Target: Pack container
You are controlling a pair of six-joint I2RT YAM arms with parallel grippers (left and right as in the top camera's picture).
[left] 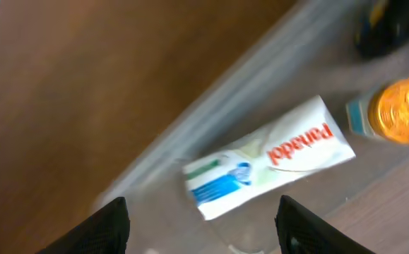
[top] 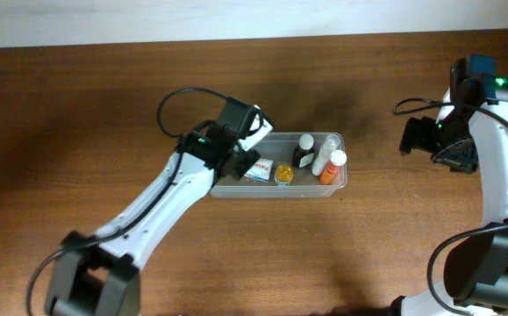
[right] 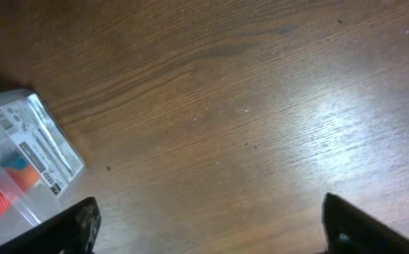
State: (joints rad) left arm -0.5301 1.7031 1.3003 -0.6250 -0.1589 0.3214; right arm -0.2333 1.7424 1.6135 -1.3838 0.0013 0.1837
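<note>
Left gripper (left: 208, 229): fingers spread wide, holding nothing, poised over the left end of the container; the white box lies just ahead of the tips.
Container (top: 275, 192): clear shallow tub at mid-table (top: 78, 105), long side running left to right.
Tub, left end: white box (left: 271, 159) with red lettering, lying flat.
Tub, middle: small jar with a yellow lid (left: 402, 111), just beside the box.
Tub, right end: dark bottle (top: 304, 151), white bottle (top: 322, 158) and orange bottle (top: 331, 168), close together.
Left arm: stretched diagonally from the near left edge up to the tub.
Right gripper (right: 211, 233): fingers wide apart, empty, over bare table to the right of the tub.
Right arm: bent, along the right edge.
</note>
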